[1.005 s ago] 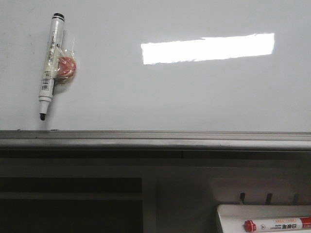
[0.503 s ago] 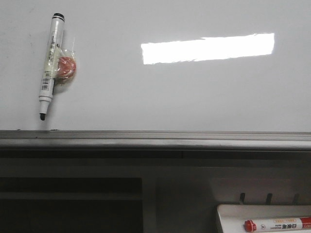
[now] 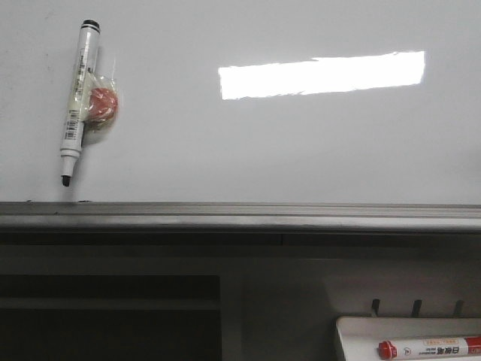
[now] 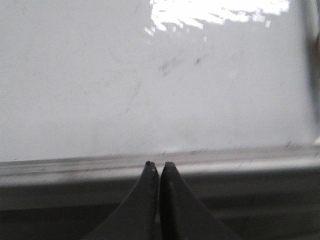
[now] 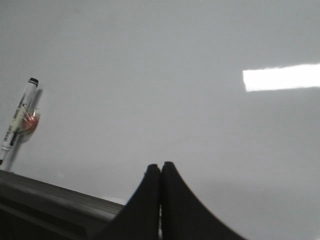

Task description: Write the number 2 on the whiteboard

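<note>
The whiteboard [image 3: 270, 150] is a glossy pale grey board with a bright rectangular reflection and a grey bottom rail [image 3: 240, 216]. No number 2 shows on it; only faint smudges show in the left wrist view. A black-capped white marker [image 3: 78, 99] hangs on the board at the upper left, tip down, stuck to a red round magnet; it also shows in the right wrist view [image 5: 18, 121]. My left gripper [image 4: 159, 164] is shut and empty, facing the rail. My right gripper [image 5: 160, 165] is shut and empty, facing the board. Neither gripper shows in the front view.
A small white tray [image 3: 361, 331] at the lower right holds a red-capped marker [image 3: 430, 347]. Dark shelving lies below the rail. A blurred upright shape shows at the right edge of the left wrist view.
</note>
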